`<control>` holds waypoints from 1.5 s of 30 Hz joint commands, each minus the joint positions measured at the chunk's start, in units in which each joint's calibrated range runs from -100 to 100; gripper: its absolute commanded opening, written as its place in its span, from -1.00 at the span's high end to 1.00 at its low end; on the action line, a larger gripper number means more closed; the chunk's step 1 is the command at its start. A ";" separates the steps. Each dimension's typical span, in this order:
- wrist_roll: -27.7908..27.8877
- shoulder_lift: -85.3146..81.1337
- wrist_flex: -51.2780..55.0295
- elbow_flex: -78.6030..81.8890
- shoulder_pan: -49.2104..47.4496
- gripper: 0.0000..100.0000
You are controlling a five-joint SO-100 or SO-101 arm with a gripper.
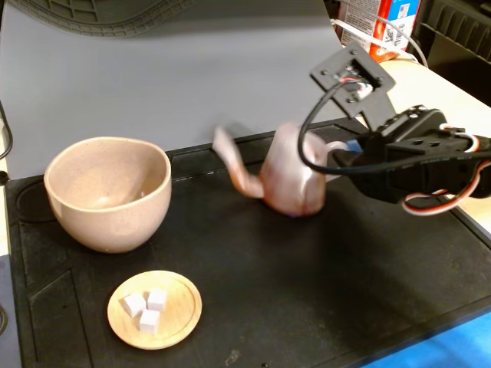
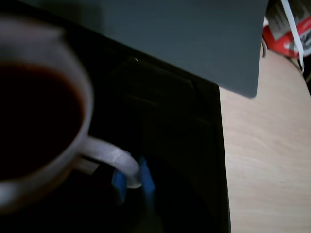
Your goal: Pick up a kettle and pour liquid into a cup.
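The black mat (image 1: 322,291) covers most of the surface, and on it the work looks to be in its early middle: the kettle has been reached, while the pour is not yet begun.

The arm (image 1: 418,157) comes in from the right of the fixed view, its jaws (image 1: 344,153) at the kettle's white loop handle (image 1: 331,146). In the wrist view, blue-tipped fingers (image 2: 146,182) sit on either side of that handle (image 2: 116,158), so the jaws appear clenched on it, though the dim picture leaves the grip itself a judgement.

The cup (image 1: 107,192) stands well apart at the left of the mat, upright, and its inside looks dry and bare.

The kettle (image 1: 291,180) is mid-mat, blurred and leaning, its spout (image 1: 230,161) pointing toward the cup. Whether its base is clear of the mat cannot be told. The liquid (image 2: 34,121) shows dark and reddish inside it.

A small wooden dish (image 1: 155,309) with white cubes (image 1: 146,308) lies near the front, taking no part.

What remains: carry the kettle across, bring the spout over the cup's rim, and tilt.
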 commanded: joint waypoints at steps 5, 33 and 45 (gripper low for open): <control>0.11 -0.47 -0.88 -2.84 0.04 0.99; -2.25 -22.15 11.06 -6.74 -4.30 0.99; 2.16 -24.19 11.83 -5.56 -5.06 0.99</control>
